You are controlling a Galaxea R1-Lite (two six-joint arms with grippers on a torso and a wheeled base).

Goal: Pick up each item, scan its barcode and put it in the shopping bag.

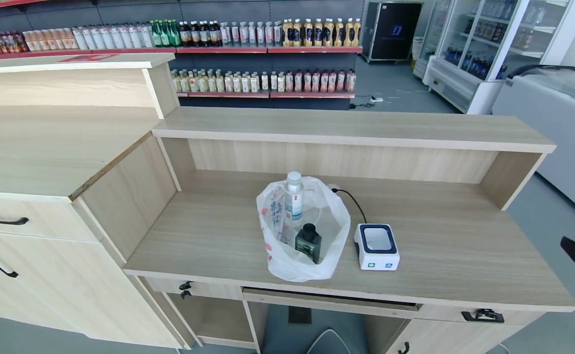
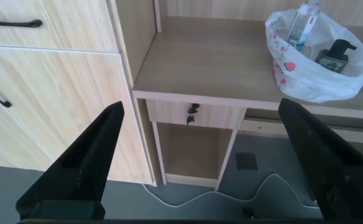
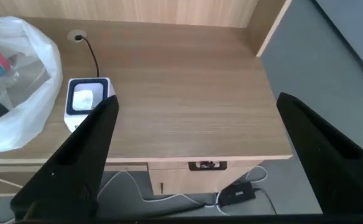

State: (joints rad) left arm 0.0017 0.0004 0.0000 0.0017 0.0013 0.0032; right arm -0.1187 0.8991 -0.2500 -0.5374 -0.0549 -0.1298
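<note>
One long, pale wood-grain surface point(image 1: 464, 236) carries everything. Near its middle a white, translucent plastic shopping bag point(image 1: 335, 223) stands with its mouth open upward. Just beside it, on the robot's right, a small white scanner with a dark-rimmed window point(image 1: 377, 246) lies flat, and its black cable point(image 1: 353, 200) runs back behind the bag.

Inside the bag, a tall clear bottle with a white cap point(image 1: 294, 196) stands upright and a squat dark pump bottle point(image 1: 308, 242) sits in front of it. Pink print is seen on the bag's left wall.

Both black pincers are spread wide and nothing is held. The left pincer point(image 2: 200, 104) is kept raised off the front left of the surface, and the right pincer point(image 3: 197, 98) off its front right.

Since every item seen is already bagged, the task is judged at or near its end. The arms are best kept well apart from the bag, so that its thin wall is not snagged and the upright bottle is not toppled. Should another item be taken up, its barcode should be turned squarely to the scanner window. It should then be lowered through the open mouth, away from the cable.
</note>
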